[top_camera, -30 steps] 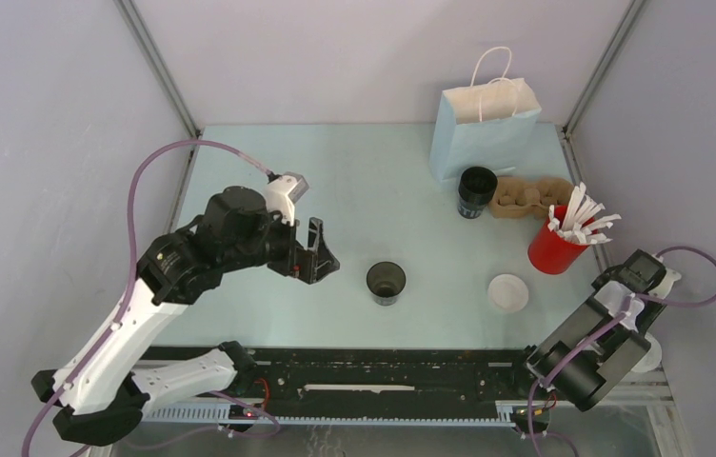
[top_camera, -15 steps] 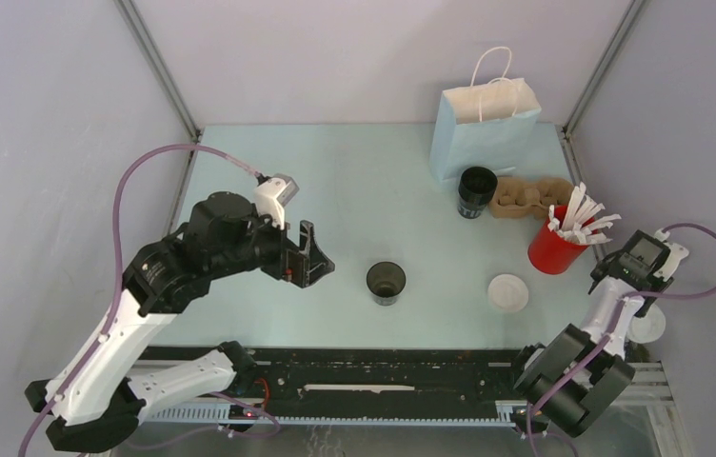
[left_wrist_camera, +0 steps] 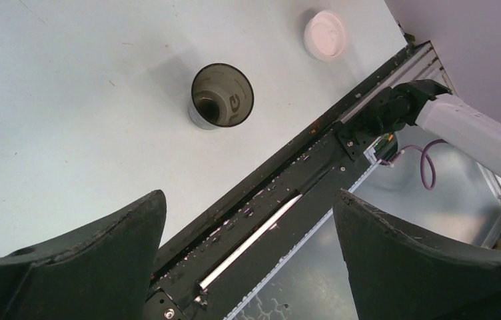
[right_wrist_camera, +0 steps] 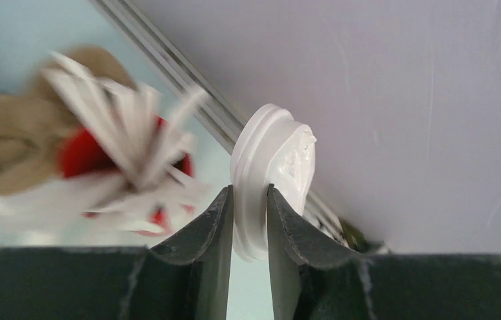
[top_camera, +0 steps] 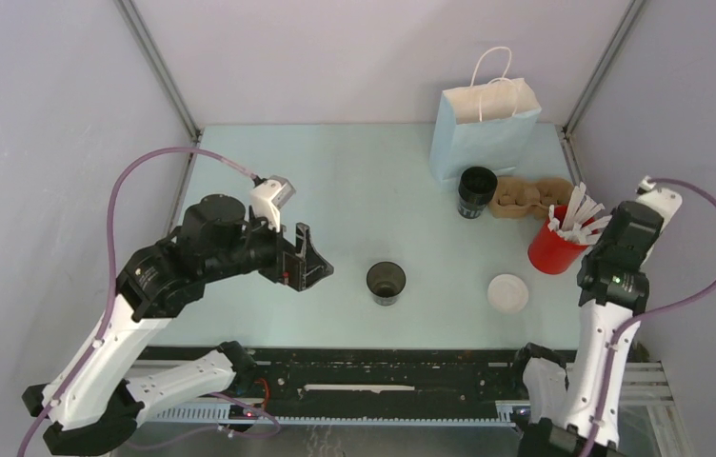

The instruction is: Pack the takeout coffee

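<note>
Step in hand: lidding. The right claw (right_wrist_camera: 249, 195) pinches the white round plastic lid (right_wrist_camera: 274, 157) by its rim (edge-on); the dark plastic cup (left_wrist_camera: 222, 95) stands ahead of the spread left claw (left_wrist_camera: 249, 200). Next, probably: level the lid over that cup

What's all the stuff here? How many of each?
bag: 1, pale blue, back right
back cup: 1, black, in front of the bag
cup carrier: 1, brown, right of the back cup
red cup: 1, red, in front of the cup carrier
sticks: bunch, white, in the red cup
middle cup: 1, dark, centre
table lid: 1, white, flat, right of the middle cup
held lid: 1, white, pinched on edge
table: 1, pale blue-green, beneath the cups
left gripper: 1, black, open, left of the middle cup
right gripper: 1, black, shut on the held lid
</note>
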`<state>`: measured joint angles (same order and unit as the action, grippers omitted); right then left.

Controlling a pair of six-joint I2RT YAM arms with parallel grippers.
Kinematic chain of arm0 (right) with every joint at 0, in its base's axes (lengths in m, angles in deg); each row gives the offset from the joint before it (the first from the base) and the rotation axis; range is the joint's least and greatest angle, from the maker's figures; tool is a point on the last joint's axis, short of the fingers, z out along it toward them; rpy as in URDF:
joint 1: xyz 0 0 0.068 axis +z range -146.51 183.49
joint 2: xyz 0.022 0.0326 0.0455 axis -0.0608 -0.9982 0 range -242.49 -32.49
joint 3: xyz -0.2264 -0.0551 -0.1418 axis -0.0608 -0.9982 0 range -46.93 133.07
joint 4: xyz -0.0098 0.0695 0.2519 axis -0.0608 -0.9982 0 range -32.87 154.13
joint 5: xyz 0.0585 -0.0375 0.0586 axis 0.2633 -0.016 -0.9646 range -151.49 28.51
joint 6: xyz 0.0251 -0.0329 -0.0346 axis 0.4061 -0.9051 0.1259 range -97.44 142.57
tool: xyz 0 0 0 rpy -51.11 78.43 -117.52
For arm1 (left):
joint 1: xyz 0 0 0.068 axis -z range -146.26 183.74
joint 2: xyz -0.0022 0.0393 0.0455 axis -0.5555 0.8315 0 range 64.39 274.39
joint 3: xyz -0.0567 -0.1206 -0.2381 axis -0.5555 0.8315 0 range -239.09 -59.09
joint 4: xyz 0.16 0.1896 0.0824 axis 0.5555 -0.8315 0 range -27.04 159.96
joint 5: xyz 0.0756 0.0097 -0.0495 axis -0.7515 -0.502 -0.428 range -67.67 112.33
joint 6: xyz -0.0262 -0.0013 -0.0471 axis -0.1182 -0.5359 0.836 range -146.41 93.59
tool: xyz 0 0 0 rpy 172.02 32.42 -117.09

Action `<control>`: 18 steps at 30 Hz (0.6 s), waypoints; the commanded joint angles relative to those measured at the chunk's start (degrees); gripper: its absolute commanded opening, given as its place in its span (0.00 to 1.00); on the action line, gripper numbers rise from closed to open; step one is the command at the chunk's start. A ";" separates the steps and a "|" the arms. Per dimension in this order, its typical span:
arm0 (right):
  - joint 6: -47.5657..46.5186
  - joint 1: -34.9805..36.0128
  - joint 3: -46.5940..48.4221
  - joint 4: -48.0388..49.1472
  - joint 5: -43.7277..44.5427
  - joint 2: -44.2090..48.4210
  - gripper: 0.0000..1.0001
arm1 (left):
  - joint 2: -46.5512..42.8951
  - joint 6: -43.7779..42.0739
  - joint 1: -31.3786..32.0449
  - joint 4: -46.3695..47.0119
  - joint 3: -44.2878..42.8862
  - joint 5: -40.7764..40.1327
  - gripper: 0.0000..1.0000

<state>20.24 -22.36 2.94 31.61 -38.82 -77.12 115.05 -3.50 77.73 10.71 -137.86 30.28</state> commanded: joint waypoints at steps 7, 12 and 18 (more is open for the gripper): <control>-18.94 33.11 23.51 11.24 -1.40 -0.25 0.31 | -0.54 3.63 0.14 1.13 -3.54 3.06 1.00; -29.43 58.77 26.99 11.83 2.65 -4.82 0.31 | -2.49 6.01 -0.56 -0.09 -3.72 -0.55 1.00; -31.83 82.50 21.32 7.24 -0.57 -14.44 0.31 | -5.85 8.51 -3.07 -2.54 -1.68 -5.54 1.00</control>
<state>-7.35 51.41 29.02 42.91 -35.91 -85.05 111.42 2.34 76.66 9.31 -138.34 28.57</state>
